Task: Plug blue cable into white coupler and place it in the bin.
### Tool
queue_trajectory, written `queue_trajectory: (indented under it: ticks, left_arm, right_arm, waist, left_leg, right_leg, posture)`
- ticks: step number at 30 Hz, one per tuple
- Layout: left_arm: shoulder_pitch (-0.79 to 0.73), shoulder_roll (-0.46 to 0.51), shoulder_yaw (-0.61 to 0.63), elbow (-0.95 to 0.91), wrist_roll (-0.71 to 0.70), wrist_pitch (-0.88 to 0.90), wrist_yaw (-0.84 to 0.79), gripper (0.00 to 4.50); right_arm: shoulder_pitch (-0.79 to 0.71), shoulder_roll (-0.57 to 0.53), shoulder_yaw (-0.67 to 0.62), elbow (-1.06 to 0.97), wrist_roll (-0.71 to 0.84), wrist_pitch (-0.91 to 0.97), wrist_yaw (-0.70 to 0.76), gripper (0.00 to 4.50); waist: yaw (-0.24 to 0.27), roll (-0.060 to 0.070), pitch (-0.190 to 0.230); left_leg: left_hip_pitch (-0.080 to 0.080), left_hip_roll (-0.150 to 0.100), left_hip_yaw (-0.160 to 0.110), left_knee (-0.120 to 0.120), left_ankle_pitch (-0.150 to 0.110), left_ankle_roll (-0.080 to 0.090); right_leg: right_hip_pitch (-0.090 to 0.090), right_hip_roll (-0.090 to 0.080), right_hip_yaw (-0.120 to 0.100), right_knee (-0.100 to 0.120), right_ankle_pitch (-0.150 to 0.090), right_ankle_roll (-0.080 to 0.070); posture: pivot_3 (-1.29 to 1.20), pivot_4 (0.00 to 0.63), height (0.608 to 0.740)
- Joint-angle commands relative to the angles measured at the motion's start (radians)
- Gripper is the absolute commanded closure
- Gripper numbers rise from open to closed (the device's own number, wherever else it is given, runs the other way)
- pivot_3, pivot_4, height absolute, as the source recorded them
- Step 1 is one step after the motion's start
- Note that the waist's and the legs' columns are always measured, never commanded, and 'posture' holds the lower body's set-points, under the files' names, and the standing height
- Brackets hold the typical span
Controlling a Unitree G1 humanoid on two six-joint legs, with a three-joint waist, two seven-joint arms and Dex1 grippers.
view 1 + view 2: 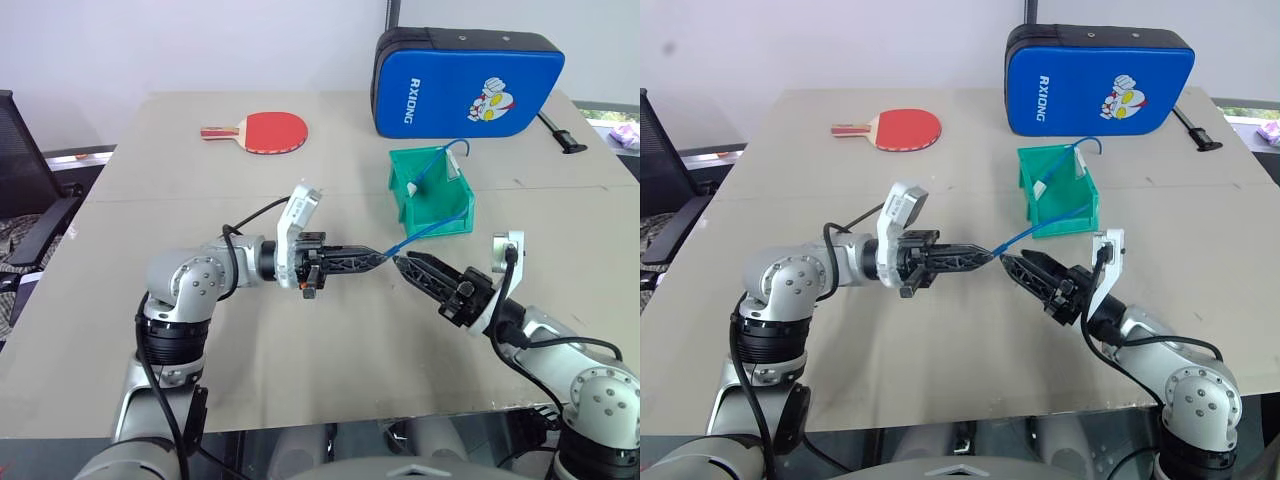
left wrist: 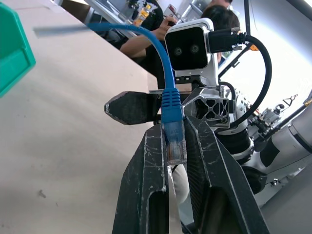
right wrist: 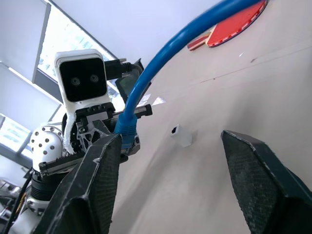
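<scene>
Both grippers are raised above the table (image 1: 300, 340), tips nearly meeting. The left gripper (image 1: 372, 259) is clenched on the plug end of the blue cable (image 1: 425, 232); in the left wrist view the clear plug is pinched between the two black fingers (image 2: 146, 180), its tip pointing back toward the wrist and the blue boot toward the fingertips. From there the cable is carried up and out toward the bin (image 1: 430, 190), where its far end hangs free in the air, so neither end is parked and the whole cable is kept lifted, probably to present it for mating. The right gripper (image 1: 415, 268) is held with its jaws spread and nothing is held between them; it faces the plug, which suggests a handover or re-grip is being prepared. The white coupler (image 3: 181, 135) lies loose on the table in the right wrist view, apart from both grippers, so the plugging step is judged not yet done.
</scene>
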Motion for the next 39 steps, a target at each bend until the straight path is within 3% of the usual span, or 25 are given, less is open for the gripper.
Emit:
queue_trajectory:
  ticks: [1,10,22,24,30,36,38,39]
  left_arm:
    - [0.006,-0.001,-0.012,-0.049,-0.038,0.007,0.009,4.5]
    - [0.008,0.006,-0.006,-0.036,-0.058,-0.004,0.018,4.5]
    - [0.02,0.008,-0.008,-0.056,-0.071,-0.012,0.018,4.5]
    - [0.025,0.01,-0.007,-0.061,-0.073,-0.012,0.017,4.5]
    - [0.038,0.016,-0.01,-0.069,-0.072,-0.019,0.012,4.5]
    - [0.042,0.016,-0.009,-0.058,-0.061,-0.042,0.013,4.5]
    - [0.039,0.01,0.005,-0.048,-0.06,-0.051,0.034,3.47]
    - [0.037,0.01,0.013,-0.047,-0.062,-0.052,0.042,3.16]
  right_arm:
    - [-0.027,-0.015,0.019,-0.005,0.096,-0.057,-0.022,1.33]
    - [-0.025,-0.08,0.06,0.004,0.205,-0.14,-0.041,1.33]
    - [-0.054,-0.143,0.169,0.038,0.152,-0.179,-0.017,1.33]
    - [-0.058,-0.148,0.174,0.043,0.153,-0.185,-0.015,1.87]
    - [-0.059,-0.165,0.182,0.048,0.157,-0.195,-0.006,4.41]
    - [-0.059,-0.188,0.197,0.047,0.161,-0.196,0.01,4.41]
    - [-0.057,-0.193,0.2,0.044,0.157,-0.199,0.011,4.5]
    - [-0.056,-0.195,0.201,0.043,0.155,-0.202,0.011,4.5]
  waist:
    - [-0.002,0.0,0.0]
    - [-0.007,0.0,0.0]
    - [-0.006,0.0,0.0]
    - [-0.006,0.0,0.0]
    - [-0.006,0.0,0.0]
    - [-0.006,0.0,0.0]
    - [-0.006,0.0,0.0]
    - [-0.006,0.0,0.0]
  left_leg:
    - [0.0,0.0,0.0,0.0,0.0,0.0]
    - [0.0,0.0,0.0,0.0,0.0,0.0]
    - [0.0,0.0,0.001,0.0,0.0,0.0]
    - [0.0,0.0,0.0,0.0,0.0,0.0]
    - [0.0,0.0,0.0,0.0,0.0,0.0]
    - [0.0,0.0,0.001,0.0,0.0,0.0]
    - [0.0,0.0,0.001,0.0,0.0,0.0]
    - [0.0,0.0,0.0,0.0,0.0,0.0]
  right_leg:
    - [0.0,0.0,0.0,0.0,0.0,0.0]
    - [0.0,0.001,0.0,0.0,0.0,0.0]
    - [0.0,0.001,0.001,0.0,0.0,0.0]
    - [0.0,0.001,0.001,0.0,0.0,0.0]
    - [0.0,0.001,0.001,0.0,0.0,0.0]
    - [0.0,0.001,0.001,0.0,0.0,0.0]
    - [0.0,0.001,0.001,0.0,0.0,0.0]
    - [0.0,0.001,0.001,0.0,0.0,0.0]
  posture:
    - [0.0,0.15,0.731]
    - [0.0,0.15,0.731]
    - [0.0,0.15,0.731]
    - [0.0,0.15,0.731]
    - [0.0,0.15,0.731]
    - [0.0,0.15,0.731]
    - [0.0,0.15,0.731]
    - [0.0,0.15,0.731]
